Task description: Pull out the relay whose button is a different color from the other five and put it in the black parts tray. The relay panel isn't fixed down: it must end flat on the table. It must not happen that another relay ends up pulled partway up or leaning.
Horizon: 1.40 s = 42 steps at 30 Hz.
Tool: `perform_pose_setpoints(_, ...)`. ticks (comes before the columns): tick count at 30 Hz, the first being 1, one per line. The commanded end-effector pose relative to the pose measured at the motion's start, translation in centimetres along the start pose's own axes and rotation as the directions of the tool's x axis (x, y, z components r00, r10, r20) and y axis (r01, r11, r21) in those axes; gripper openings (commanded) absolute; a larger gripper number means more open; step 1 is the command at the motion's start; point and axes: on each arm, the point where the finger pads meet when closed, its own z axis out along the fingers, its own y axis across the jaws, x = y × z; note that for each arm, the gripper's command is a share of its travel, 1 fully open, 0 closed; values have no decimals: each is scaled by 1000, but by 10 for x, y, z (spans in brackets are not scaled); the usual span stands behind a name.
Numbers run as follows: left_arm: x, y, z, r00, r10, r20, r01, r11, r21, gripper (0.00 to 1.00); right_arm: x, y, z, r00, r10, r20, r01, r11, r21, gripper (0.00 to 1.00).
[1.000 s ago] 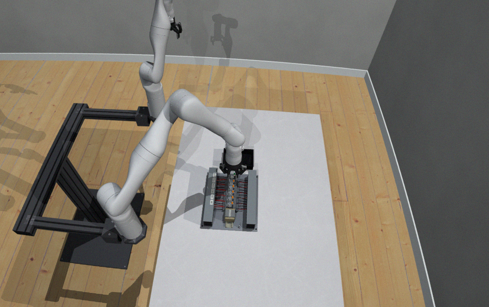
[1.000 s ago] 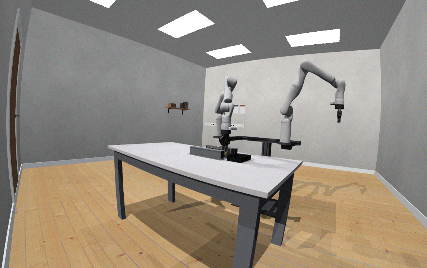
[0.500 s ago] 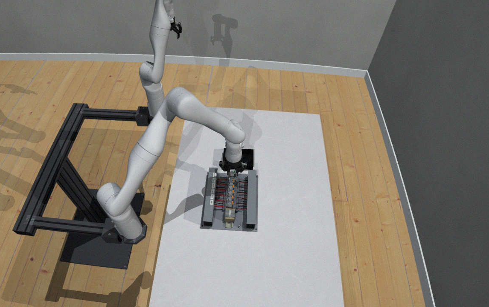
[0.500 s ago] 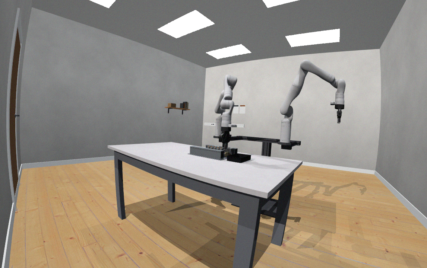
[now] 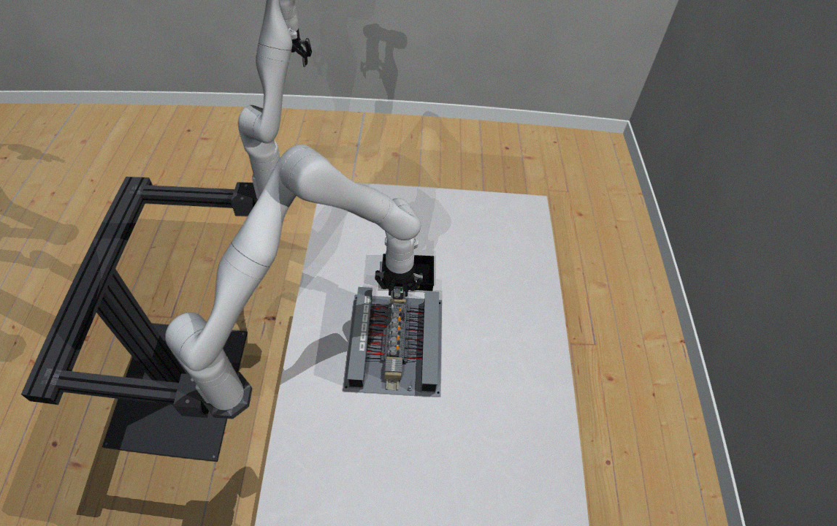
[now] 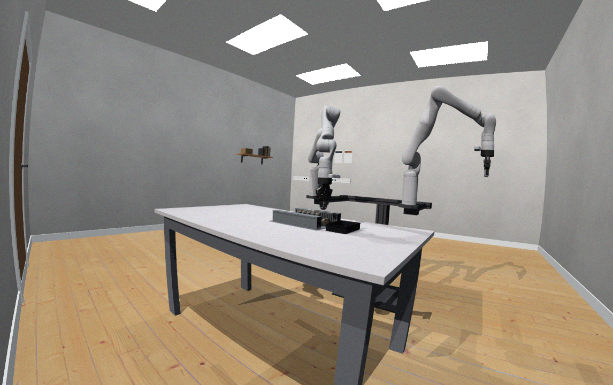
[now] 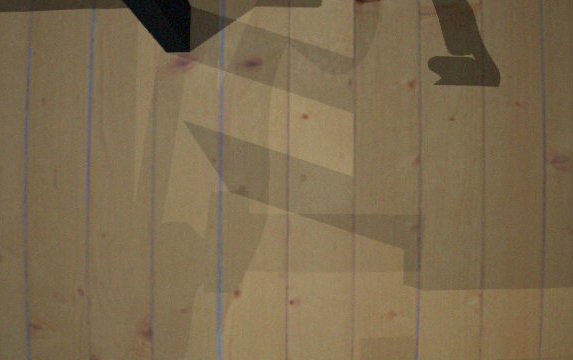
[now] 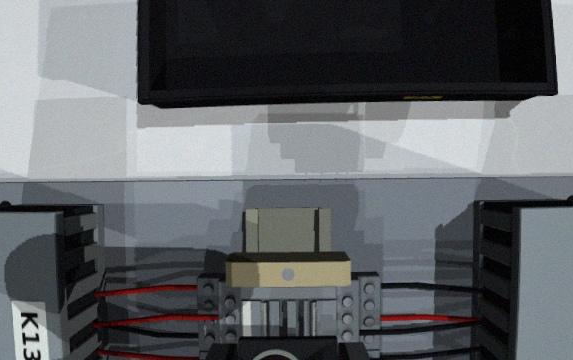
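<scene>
My right gripper (image 5: pixel 398 293) (image 6: pixel 323 207) is shut on a relay with a dark top and ringed button, whose edge shows at the bottom of the right wrist view. It is held upright above the tray-side end of the relay panel (image 5: pixel 375 387) (image 6: pixel 296 219) (image 8: pixel 176 191). A socket with light metal strips (image 8: pixel 286 317) shows beside the beige end clamp (image 8: pixel 316 275). Several relays with orange buttons (image 5: pixel 399 337) stand in the row. I cannot tell the held button's color clearly. The panel lies flat. The black parts tray (image 5: pixel 426 269) (image 6: pixel 342 229) (image 8: pixel 266 95) is just beyond it. My left gripper (image 5: pixel 304 50) (image 6: pixel 486 172) is open, away from the table.
Tall grey ducts (image 5: pixel 431 340) (image 8: pixel 561 280) (image 8: pixel 11 250) flank the relay row, with red and black wires between. The pale table (image 5: pixel 506 392) (image 6: pixel 232 234) carries panel and tray. The left wrist view shows only the wooden floor (image 7: pixel 316 310) with shadows and a dark part at the top.
</scene>
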Motion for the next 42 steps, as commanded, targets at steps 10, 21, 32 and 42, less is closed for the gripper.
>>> perform_pose_setpoints(10, 0, 0, -1, 1000, 0, 2, 0, 1000, 0, 1000, 1, 0, -16, 1000, 0, -2, 0, 1000, -2, 347)
perform_pose_setpoints(21, 0, 0, -1, 1000, 0, 2, 0, 1000, 0, 1000, 1, 0, -24, 1000, 0, -2, 0, 1000, -2, 347)
perform_pose_setpoints(32, 0, 0, -1, 1000, 0, 2, 0, 1000, 0, 1000, 1, 0, -27, 1000, 0, -2, 0, 1000, -2, 347)
perform_pose_setpoints(42, 0, 0, -1, 1000, 0, 2, 0, 1000, 0, 1000, 1, 0, -27, 1000, 0, -2, 0, 1000, -2, 347)
